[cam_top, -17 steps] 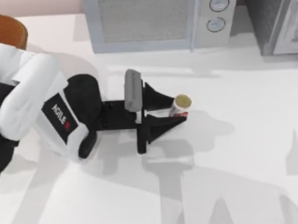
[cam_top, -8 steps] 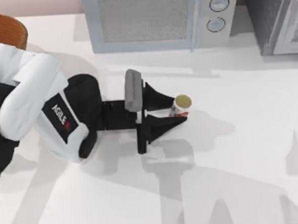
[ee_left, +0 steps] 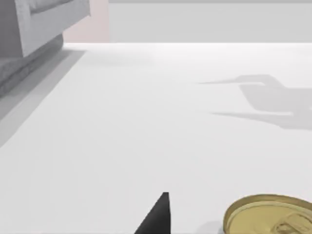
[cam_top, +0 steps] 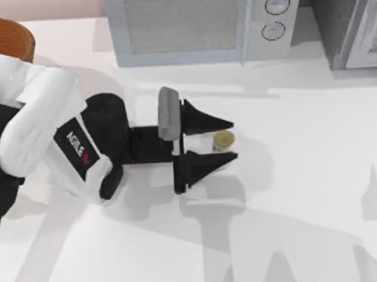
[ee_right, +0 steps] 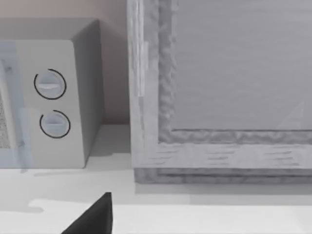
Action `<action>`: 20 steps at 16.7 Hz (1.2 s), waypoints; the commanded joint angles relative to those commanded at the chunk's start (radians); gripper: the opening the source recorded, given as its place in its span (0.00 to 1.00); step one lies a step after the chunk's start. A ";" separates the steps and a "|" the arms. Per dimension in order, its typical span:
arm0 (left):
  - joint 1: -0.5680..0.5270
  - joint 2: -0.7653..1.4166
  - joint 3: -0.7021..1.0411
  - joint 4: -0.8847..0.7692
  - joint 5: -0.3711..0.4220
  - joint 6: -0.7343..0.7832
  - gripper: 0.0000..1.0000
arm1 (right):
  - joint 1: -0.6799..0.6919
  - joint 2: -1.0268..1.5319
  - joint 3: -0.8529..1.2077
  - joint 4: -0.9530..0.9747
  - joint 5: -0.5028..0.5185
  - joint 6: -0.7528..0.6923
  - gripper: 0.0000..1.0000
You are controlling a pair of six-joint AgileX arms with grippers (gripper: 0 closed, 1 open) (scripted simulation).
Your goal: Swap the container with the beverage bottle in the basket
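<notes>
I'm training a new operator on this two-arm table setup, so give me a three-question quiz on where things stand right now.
1. True or false: the beverage bottle already stands inside the basket.
2. Which gripper is at the bottle? A) left gripper B) right gripper
3. Fill in: the grey appliance behind the bottle, at the table's far edge, is a ____.

Key:
1. False. The bottle stands upright on the table, between the open fingers of the left gripper; the basket sits at the far left corner.
2. A.
3. Microwave.
</notes>
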 joint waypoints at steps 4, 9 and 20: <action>0.000 0.000 0.000 0.000 0.000 0.000 1.00 | 0.000 0.000 0.000 0.000 0.000 0.000 1.00; 0.000 0.000 0.000 0.000 0.000 0.000 1.00 | 0.000 0.000 0.000 0.000 0.000 0.000 1.00; 0.150 -0.466 -0.242 -0.328 -0.286 -0.006 1.00 | 0.000 0.000 0.000 0.000 0.000 0.000 1.00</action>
